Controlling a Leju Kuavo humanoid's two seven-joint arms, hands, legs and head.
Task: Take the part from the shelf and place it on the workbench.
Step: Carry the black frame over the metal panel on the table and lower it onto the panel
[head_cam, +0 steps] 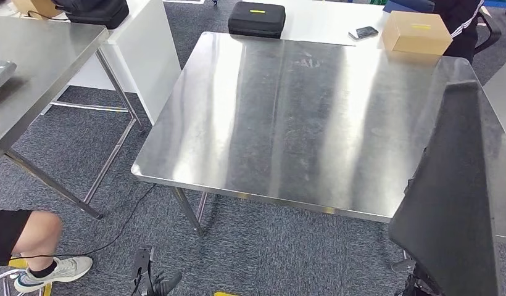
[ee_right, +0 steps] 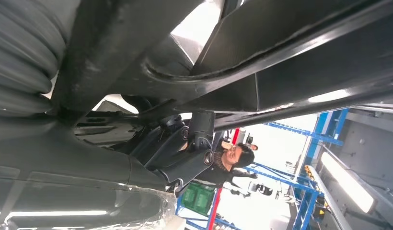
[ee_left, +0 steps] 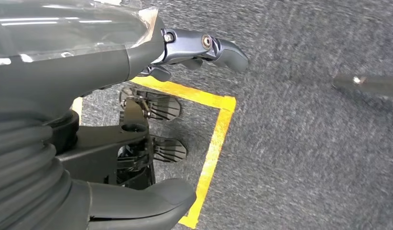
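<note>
Part [head_cam: 451,203], dark panel, upright, over workbench [head_cam: 287,117]

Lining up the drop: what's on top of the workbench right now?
The steel workbench shows a bare surface with a cardboard box on the white table behind its far right corner. The dark part held by the right hand covers its right edge, hiding anything there.

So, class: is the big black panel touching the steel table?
Cannot tell. In the head view the black panel covers the steel table's right corner, hiding any contact or gap there.
</note>
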